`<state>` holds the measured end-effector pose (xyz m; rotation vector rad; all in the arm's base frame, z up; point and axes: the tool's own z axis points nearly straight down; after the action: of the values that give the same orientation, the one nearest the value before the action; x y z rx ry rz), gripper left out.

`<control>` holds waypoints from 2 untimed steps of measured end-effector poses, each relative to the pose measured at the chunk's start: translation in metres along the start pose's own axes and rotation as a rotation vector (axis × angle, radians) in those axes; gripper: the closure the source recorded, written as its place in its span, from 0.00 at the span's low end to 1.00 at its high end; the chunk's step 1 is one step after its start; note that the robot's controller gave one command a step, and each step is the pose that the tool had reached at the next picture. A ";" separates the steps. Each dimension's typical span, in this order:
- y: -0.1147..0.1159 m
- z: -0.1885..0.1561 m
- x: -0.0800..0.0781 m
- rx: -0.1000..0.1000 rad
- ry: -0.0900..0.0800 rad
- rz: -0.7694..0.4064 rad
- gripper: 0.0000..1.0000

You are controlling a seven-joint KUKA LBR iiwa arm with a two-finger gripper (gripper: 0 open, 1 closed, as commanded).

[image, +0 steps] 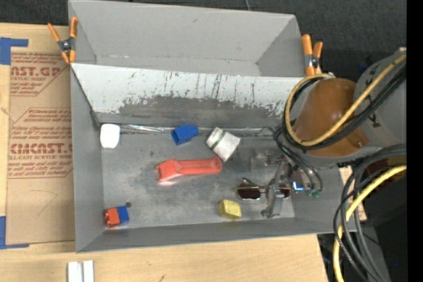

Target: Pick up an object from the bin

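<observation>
My gripper [272,203] is low in the bin's front right corner, under the orange wrist cover. Right against its left side lies a small dark brown shiny thing [248,191]; I cannot tell whether the two touch. A yellow block [229,209] sits just left of that, near the front wall. A white and grey cap-shaped piece [223,144] lies farther back, towards the middle.
A long red flat piece [188,170] lies mid-bin. A blue block [185,134] and a white cylinder [110,136] rest by the back wall, and an orange and blue block [116,215] sits in the front left corner. The arm and cables cover the bin's right side.
</observation>
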<state>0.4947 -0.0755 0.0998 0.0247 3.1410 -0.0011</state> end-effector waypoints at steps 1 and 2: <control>-0.019 0.009 0.004 -0.001 0.006 -0.100 0.00; -0.002 -0.025 0.002 0.000 -0.004 -0.220 0.00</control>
<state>0.4921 -0.0778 0.1251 -0.3205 3.1213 -0.0015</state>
